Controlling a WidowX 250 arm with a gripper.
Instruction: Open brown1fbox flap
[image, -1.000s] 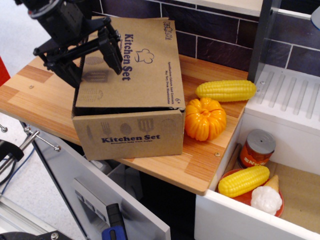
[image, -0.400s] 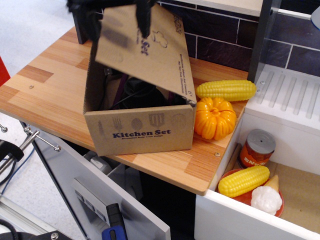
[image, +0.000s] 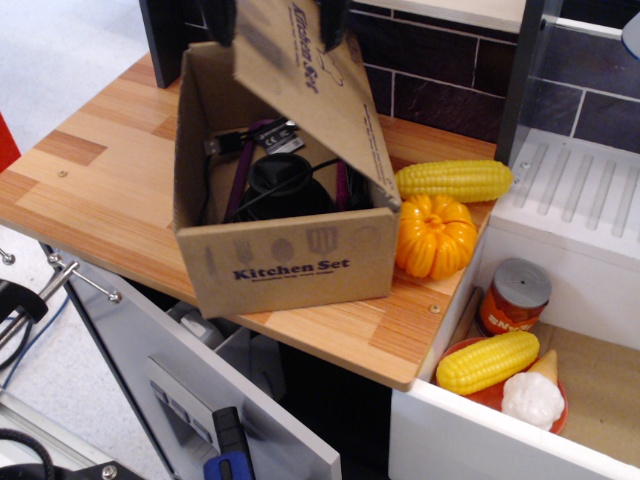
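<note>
Brown1fbox (image: 290, 270) on the wooden counter (image: 90, 170), flap (image: 315, 95) raised and tilted.

The flap slopes from its high edge at 11 o'clock down to 4 o'clock, its long axis along that line, with dark items (image: 280, 180) showing inside. The gripper (image: 275, 15) at 12 o'clock has its fingers spread wide apart at the flap's upper part, not clamped on it. A toy pumpkin (image: 435, 235) touches the box at 3 o'clock.
</note>
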